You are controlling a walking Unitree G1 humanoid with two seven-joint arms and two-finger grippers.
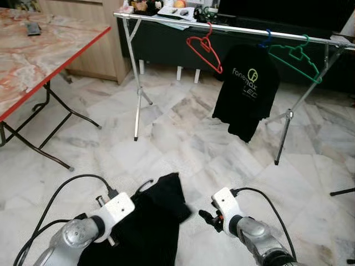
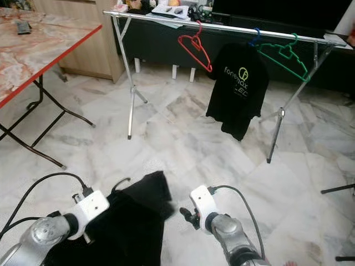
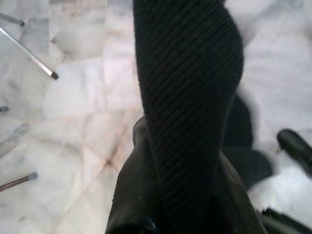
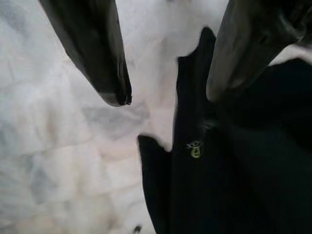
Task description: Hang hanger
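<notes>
Left gripper [image 3: 187, 146] clamped on a black shirt [image 1: 150, 221] well above the floor; right gripper [image 4: 165, 73], fingers apart, beside it; drying rack [image 1: 233, 27] far

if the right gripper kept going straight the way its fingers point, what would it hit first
Probably the black garment hanging from the left gripper: the right gripper, fingers apart, points at its edge, with marble floor beyond. Depth is unclear, so it might graze past onto the floor.
</notes>
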